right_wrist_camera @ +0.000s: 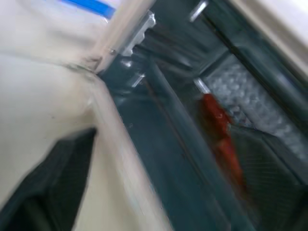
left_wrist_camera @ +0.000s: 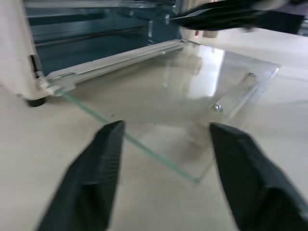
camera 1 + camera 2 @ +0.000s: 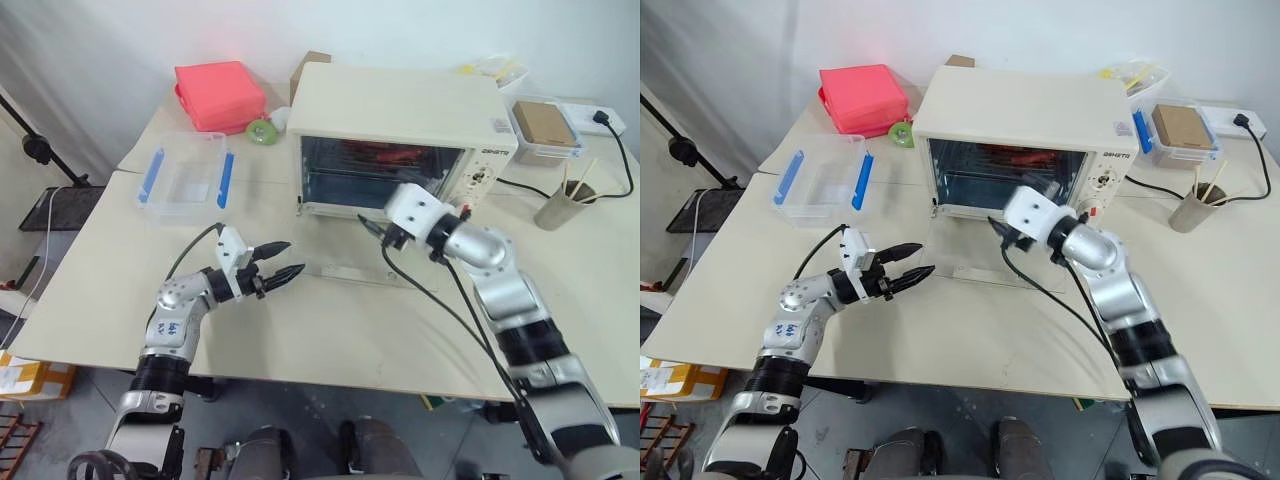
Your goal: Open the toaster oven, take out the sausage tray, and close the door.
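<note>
1. On the table [image 3: 330, 330], near its front edge: left gripper [image 3: 282, 259] with black fingers spread and nothing between them, pointing toward the lowered door [image 3: 985, 250]; not touching the glass.
2. Just before the oven mouth: right gripper [image 3: 1002, 229] hovering over the flat door, fingers wide apart and empty, aimed into the cavity.
3. Flat on the tabletop ahead of both grippers: clear glass door, folded fully down from its hinge, bar handle under the far edge.
4. Behind the door: toaster oven [image 3: 400, 110], cream-white, standing open; knobs and a red button on its right-hand panel.
5. Inside the cavity: sausage tray [image 1: 250, 96], ribbed silver metal, on the rack; red-brown sausages [image 1: 219, 130] lying on it; exact count too blurred to tell.
6. Left of the oven: clear plastic box [image 3: 185, 178] with blue clips, seemingly empty; behind it a red lidded box [image 3: 220, 95], contents hidden; a small green roll [image 3: 263, 131] beside.
7. Right of the oven: second clear box [image 3: 545, 125] holding something brown; paper cup [image 3: 562, 205] with sticks standing in it.
</note>
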### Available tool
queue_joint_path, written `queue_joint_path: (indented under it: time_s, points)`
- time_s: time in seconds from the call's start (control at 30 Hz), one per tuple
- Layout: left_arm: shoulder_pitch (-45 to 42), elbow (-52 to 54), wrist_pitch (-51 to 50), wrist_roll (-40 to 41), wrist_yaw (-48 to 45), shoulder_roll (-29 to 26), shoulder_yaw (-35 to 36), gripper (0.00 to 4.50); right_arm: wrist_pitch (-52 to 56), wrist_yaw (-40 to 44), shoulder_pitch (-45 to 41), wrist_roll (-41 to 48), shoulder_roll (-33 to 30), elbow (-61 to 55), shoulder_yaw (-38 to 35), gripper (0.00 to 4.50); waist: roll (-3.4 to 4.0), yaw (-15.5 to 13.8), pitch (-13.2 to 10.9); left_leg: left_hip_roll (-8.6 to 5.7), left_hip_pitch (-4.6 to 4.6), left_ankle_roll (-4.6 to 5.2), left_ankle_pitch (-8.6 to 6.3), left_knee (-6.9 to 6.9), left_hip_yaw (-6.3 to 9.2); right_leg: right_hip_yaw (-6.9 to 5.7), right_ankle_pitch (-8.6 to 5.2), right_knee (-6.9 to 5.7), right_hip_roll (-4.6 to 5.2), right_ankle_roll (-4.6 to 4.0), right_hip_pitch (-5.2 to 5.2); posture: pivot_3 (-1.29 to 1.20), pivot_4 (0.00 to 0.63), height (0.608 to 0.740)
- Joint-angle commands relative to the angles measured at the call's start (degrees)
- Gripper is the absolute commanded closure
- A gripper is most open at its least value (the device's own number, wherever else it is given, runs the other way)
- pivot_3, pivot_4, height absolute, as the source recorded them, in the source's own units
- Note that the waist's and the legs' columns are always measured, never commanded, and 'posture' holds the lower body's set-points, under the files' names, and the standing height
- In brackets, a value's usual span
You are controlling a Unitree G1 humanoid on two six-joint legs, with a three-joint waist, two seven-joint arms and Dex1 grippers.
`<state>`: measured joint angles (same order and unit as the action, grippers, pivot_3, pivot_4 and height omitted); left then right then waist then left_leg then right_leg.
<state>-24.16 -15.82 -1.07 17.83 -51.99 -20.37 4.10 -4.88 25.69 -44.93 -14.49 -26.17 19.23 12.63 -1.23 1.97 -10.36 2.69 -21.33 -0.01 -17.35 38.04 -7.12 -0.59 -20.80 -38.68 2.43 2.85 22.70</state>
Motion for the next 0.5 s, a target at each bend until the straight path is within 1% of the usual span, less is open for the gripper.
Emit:
queue_joint_path:
  time_s: [0.03, 0.13, 0.23, 0.33, 0.43, 0.5]
  points:
    - [2.8, 7.3, -0.9, 2.5, 3.2, 0.2, 2.5, 0.29, -3.9, -10.4, -8.9, -8.3, 1.9, 12.8, 3.0, 0.00, 0.00, 0.3, 0.0, 0.00, 0.00, 0.00, 0.00, 0.00, 0.00, 0.00, 0.00, -0.04, 0.00, 0.00, 0.01, 0.00, 0.150, 0.740]
    - [5.9, 12.1, -1.4, 2.9, 6.8, 0.8, 3.7, 0.29, -6.3, -16.5, -15.5, -12.4, 3.8, 24.0, 5.5, 0.00, 0.00, 0.9, 0.0, 0.01, -0.02, 0.00, 0.00, -0.03, -0.03, 0.01, 0.00, -0.08, 0.00, 0.00, 0.08, 0.00, 0.150, 0.740]
    - [7.9, 15.7, -2.2, 3.1, 10.4, 1.5, 4.6, 0.29, -8.1, -18.5, -18.5, -13.5, 5.1, 30.7, 6.6, 0.00, 0.00, 1.2, 0.0, 0.01, -0.04, 0.00, 0.00, -0.07, -0.02, 0.00, 0.00, -0.10, 0.01, 0.00, 0.08, 0.00, 0.150, 0.740]
    - [9.5, 18.7, -3.1, 3.4, 13.7, 2.3, 5.3, 0.29, -10.0, -19.4, -20.1, -13.4, 6.2, 34.7, 6.8, 0.00, 0.00, 1.5, 0.0, 0.01, -0.04, 0.00, 0.00, -0.07, -0.02, 0.00, 0.00, -0.10, 0.01, 0.00, 0.08, 0.00, 0.150, 0.740]
    - [10.2, 23.1, -5.8, 3.9, 15.6, 3.5, 3.3, 0.26, -11.3, -19.9, -20.6, -13.9, 7.4, 36.8, 7.4, 0.60, 0.00, 1.5, 0.0, 0.02, -0.04, -0.01, 0.00, -0.08, -0.01, 0.00, 0.00, -0.10, 0.00, 0.00, 0.08, 0.00, 0.150, 0.740]
    - [9.8, 23.6, -6.4, 3.6, 16.0, 3.7, 2.6, 0.26, -11.7, -19.9, -21.0, -14.0, 7.8, 37.8, 7.3, 1.25, 0.00, 1.5, 0.0, 0.02, -0.04, -0.01, 0.01, -0.09, -0.02, 0.00, 0.00, -0.14, 0.00, 0.00, 0.08, 0.00, 0.150, 0.740]
